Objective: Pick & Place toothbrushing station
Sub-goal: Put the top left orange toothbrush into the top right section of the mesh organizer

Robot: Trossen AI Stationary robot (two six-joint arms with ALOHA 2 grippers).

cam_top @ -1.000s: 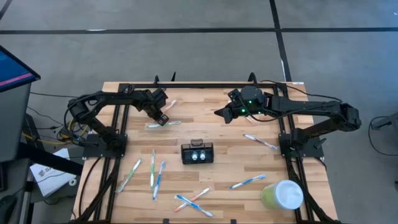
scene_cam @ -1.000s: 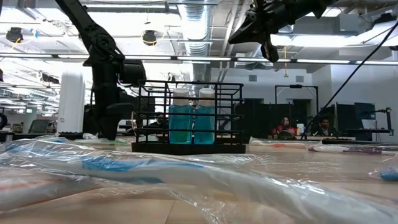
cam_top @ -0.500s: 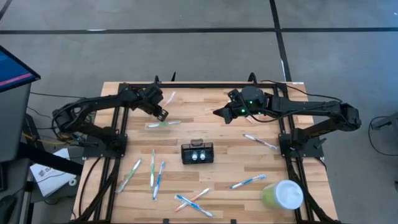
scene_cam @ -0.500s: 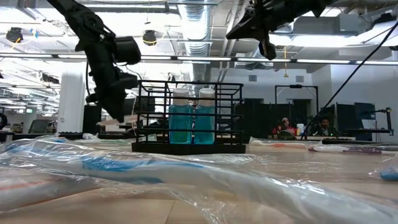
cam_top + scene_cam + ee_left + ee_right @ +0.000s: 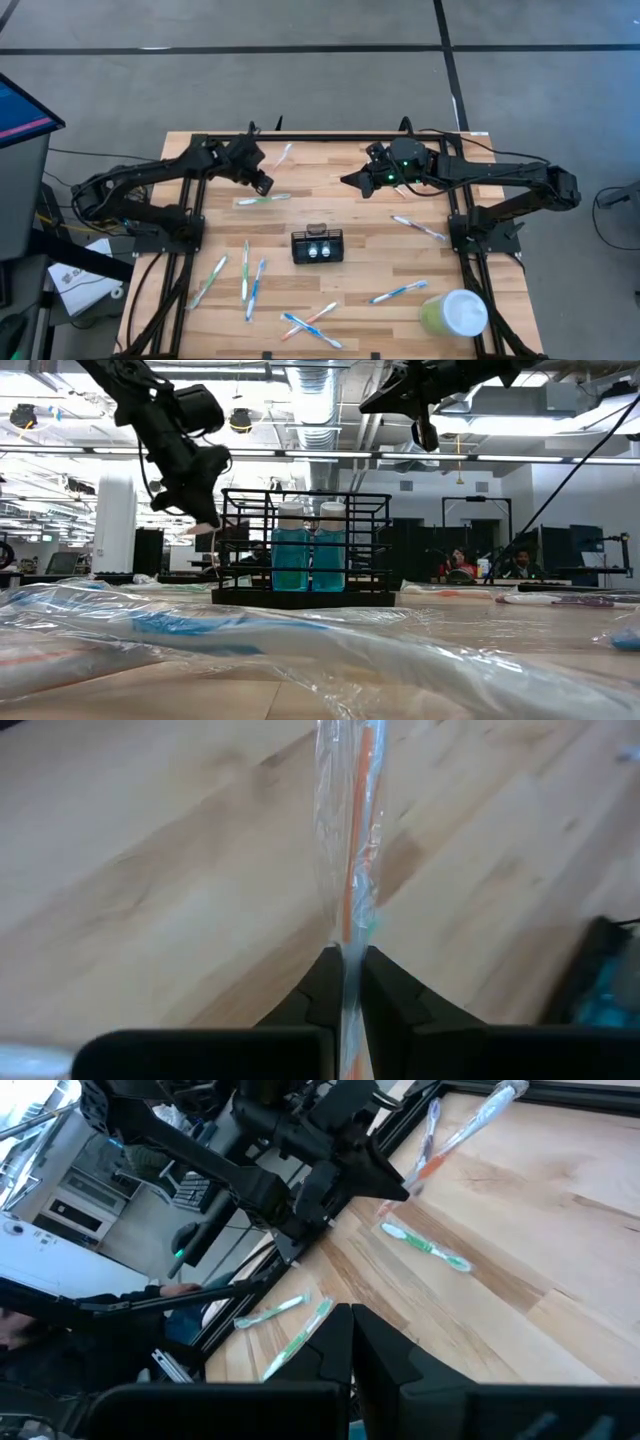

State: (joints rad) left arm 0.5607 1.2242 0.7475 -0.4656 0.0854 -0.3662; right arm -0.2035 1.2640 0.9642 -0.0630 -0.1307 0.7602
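The left fingers (image 5: 345, 982) are pinched shut on a wrapped orange toothbrush (image 5: 355, 860), lifted above the wooden counter (image 5: 350, 205) near its far left; the right fingers (image 5: 352, 1342) are closed on nothing, raised over the far right. The toothbrushing station (image 5: 318, 245) stands mid-counter, between and nearer than both, holding two blue bottles (image 5: 310, 558).

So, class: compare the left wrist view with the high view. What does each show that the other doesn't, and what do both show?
Only the left wrist view shows the left gripper shut on a plastic-wrapped orange toothbrush.

Only the high view shows the right gripper raised over the table's far side, the pale green cup and the loose toothbrushes scattered around.

Both show the wooden table and the black toothbrushing station, only its edge in the wrist view.
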